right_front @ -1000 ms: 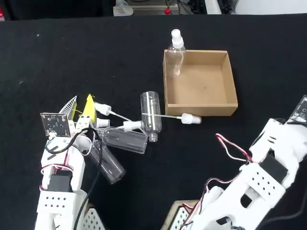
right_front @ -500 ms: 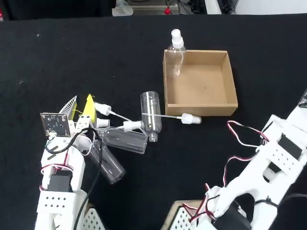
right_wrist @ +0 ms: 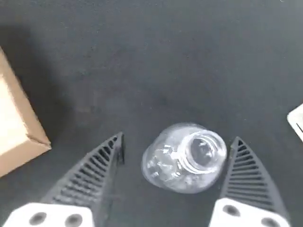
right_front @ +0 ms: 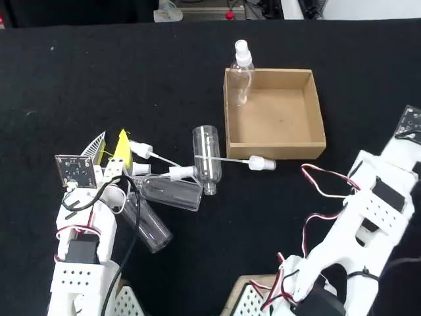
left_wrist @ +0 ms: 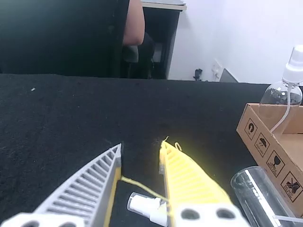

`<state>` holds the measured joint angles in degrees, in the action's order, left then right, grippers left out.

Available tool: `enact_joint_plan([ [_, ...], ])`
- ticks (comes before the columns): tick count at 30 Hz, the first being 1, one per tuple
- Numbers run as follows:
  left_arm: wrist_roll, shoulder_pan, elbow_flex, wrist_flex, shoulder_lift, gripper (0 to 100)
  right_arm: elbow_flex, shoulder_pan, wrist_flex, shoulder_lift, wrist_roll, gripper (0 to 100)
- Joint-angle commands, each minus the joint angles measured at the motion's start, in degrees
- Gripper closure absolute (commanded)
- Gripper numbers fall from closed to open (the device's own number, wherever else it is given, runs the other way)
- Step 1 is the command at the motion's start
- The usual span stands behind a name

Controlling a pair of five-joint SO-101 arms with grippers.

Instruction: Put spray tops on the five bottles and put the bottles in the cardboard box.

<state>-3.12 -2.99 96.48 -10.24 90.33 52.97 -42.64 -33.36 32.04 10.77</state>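
Straddling upright open-necked bottle point(right_wrist: 184, 158), right gripper point(right_wrist: 177, 139) spread wide, not touching it. Bottle sits near cardboard box point(right_wrist: 19, 137) corner. Thin clear plastic: likely light, slick, crushable; grip mid-body, gently. Also: left gripper point(left_wrist: 140, 145) parted, only a thin yellow string between jaws.

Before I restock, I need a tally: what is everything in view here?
cardboard box: one, brown, right of centre.
capped bottle: one, clear, white spray top, upright in the box's corner.
lying bottles: three, clear, left of the box.
upright bottle: one, clear, uncapped, between the fingers of the right gripper.
loose spray tops: at least three, white, among the lying bottles.
table: one, black.
left gripper: grey and yellow, open, by the lying bottles.
right gripper: black, open.
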Motion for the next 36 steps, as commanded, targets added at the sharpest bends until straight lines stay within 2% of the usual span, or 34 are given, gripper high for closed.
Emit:
enact_joint_plan([
  [1, 0.4, 0.4, 1.4, -0.1, 0.1, 87, 0.1, -2.5, 0.4, -0.6, 0.0, 70.1],
  [15, 0.4, 0.3, 1.4, -0.1, 0.1, 87, 3.1, -3.0, 0.5, -0.3, 0.0, 70.2],
  [21, 0.4, 0.3, 1.4, -0.1, 0.2, 87, 5.7, -2.9, 6.3, -0.6, 0.0, 70.2],
  [27, 0.4, 0.3, 1.4, -0.1, 0.2, 87, 7.3, -3.0, 7.3, -0.2, 0.0, 70.3],
  [32, 0.4, 0.3, 1.4, -0.1, 0.2, 87, 7.3, -3.0, 10.3, -0.1, 0.0, 77.4],
  [36, 0.4, 0.3, 1.4, -0.1, 0.2, 87, 7.3, -3.0, 11.9, -0.5, 0.0, 77.2],
])
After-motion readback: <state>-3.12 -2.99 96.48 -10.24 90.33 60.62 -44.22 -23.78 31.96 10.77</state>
